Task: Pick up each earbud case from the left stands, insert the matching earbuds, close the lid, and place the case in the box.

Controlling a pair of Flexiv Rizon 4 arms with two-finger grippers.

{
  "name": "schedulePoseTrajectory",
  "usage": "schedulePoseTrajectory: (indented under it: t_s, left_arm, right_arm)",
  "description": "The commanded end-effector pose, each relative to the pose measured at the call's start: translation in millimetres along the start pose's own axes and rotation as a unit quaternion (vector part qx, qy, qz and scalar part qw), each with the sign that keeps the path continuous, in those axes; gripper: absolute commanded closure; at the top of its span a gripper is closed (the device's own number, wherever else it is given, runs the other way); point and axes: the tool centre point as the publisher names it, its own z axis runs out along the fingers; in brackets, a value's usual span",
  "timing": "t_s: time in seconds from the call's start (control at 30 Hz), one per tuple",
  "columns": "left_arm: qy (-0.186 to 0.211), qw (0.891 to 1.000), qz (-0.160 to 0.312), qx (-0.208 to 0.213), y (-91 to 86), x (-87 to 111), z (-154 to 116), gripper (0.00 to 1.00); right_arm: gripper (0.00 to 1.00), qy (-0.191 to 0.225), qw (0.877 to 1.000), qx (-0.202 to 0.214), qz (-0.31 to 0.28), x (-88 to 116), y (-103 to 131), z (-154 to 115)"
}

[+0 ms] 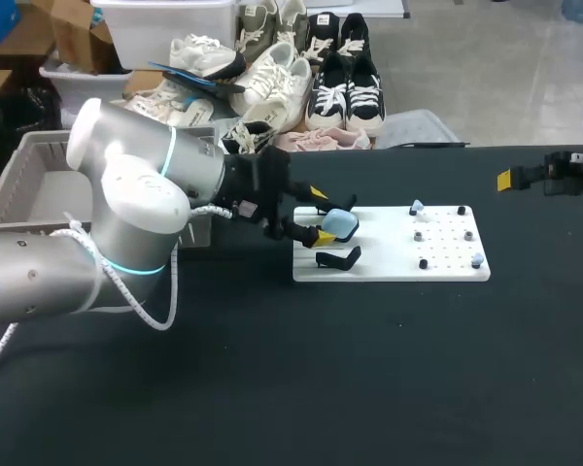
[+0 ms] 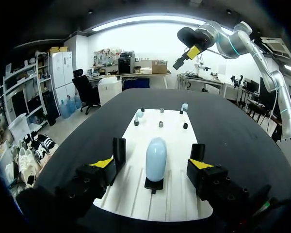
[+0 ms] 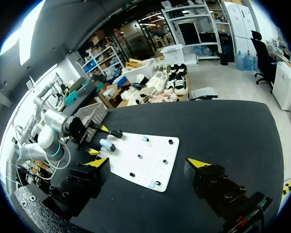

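A light blue earbud case [image 1: 342,225] stands upright on a black stand at the left end of the white board [image 1: 389,270]. My left gripper [image 1: 321,216] is open, one yellow-tipped finger on each side of the case [image 2: 155,150], neither touching it. Two small light blue earbuds [image 1: 417,207] sit in holders at the board's right end; the other black and grey holders there are empty. An empty black stand [image 1: 338,259] lies nearer me. My right gripper [image 1: 510,180] hangs above the table's far right, open [image 3: 148,165] and empty, well away from the board [image 3: 150,165].
A grey box [image 1: 29,184] stands at the table's left edge behind my left arm. Dark tabletop [image 1: 369,369] stretches in front of the board.
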Motion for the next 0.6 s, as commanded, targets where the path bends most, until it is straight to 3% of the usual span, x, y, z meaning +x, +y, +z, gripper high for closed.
schedulePoseTrajectory:
  t_s: [0.03, 0.6]
  left_arm:
    - [-0.001, 1.0, 0.001, 0.002, 2.6, 2.1, 4.0, 0.0]
    - [-0.001, 1.0, 0.005, 0.006, 1.0, 3.6, 12.8, 0.01]
  right_arm:
    - [0.0, 0.001, 1.0, -0.001, -0.001, -0.3, -0.8, 0.1]
    - [0.0, 0.001, 1.0, -0.001, -0.001, -0.3, -0.8, 0.1]
